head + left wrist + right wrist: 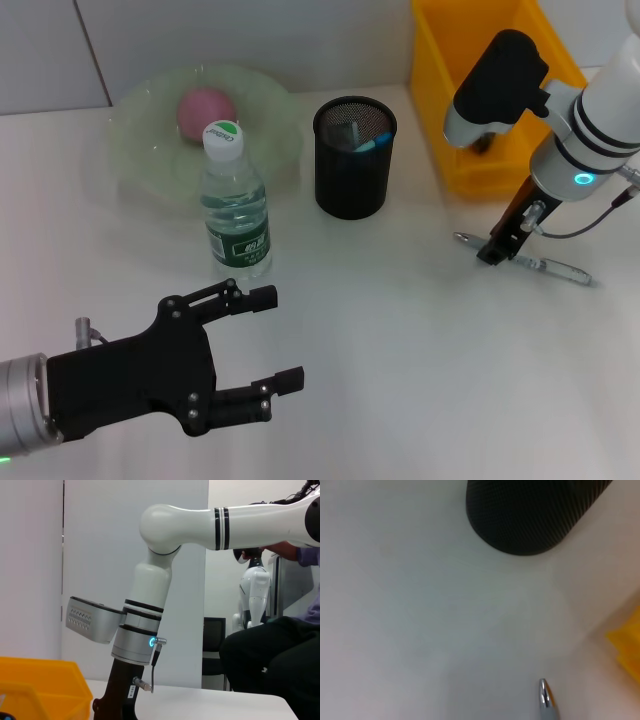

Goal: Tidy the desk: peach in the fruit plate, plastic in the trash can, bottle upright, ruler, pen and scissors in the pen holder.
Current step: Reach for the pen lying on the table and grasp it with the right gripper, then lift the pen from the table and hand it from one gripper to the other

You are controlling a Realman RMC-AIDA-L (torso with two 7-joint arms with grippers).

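Right pincer (pixel 492 252) down at pen (pixel 540 265) on counter (pixel 400 330), centre right of frame; finger spread cannot be told. Left pincer (pixel 283 337) spread, lower left. Bottle (pixel 235 205) upright; peach (pixel 205 110) in fruit plate (pixel 140 140).

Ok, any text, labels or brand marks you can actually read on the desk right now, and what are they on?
Bottle cap: a green logo, too small to read.
Bottle label: green with white print, too blurred to read.
Pen holder, pen, yellow bin, fruit plate: no text seen.

Seated person (pixel 280 655), perhaps another robot (pixel 256 592)
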